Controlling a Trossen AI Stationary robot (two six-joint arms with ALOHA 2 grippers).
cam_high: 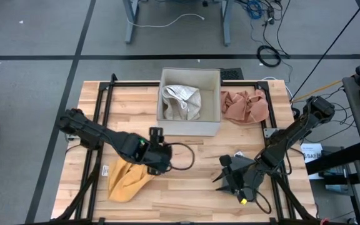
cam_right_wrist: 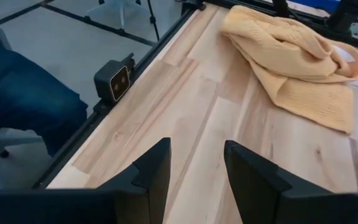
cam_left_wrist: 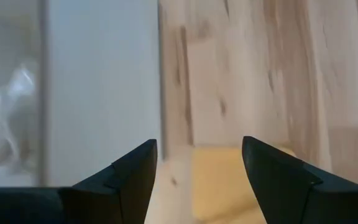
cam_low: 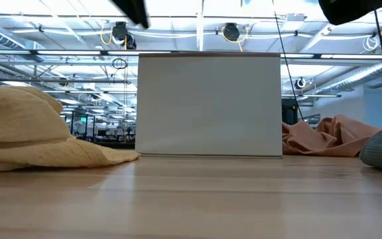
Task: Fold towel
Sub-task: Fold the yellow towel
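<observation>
Over yellow towel [cam_high: 129,179], left gripper [cam_high: 157,164] spread wide.

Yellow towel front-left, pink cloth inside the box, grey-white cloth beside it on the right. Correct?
Swapped: in the high view the grey-white cloth lies inside the box, and the pink cloth lies beside it on the right. The yellow towel is front-left as stated.

Readable text on a white sheet at the right, seemingly "SAT".

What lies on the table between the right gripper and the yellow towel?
Nothing: in the right wrist view, only bare wooden table separates the open right gripper from the yellow towel. The high view shows the same.
</observation>
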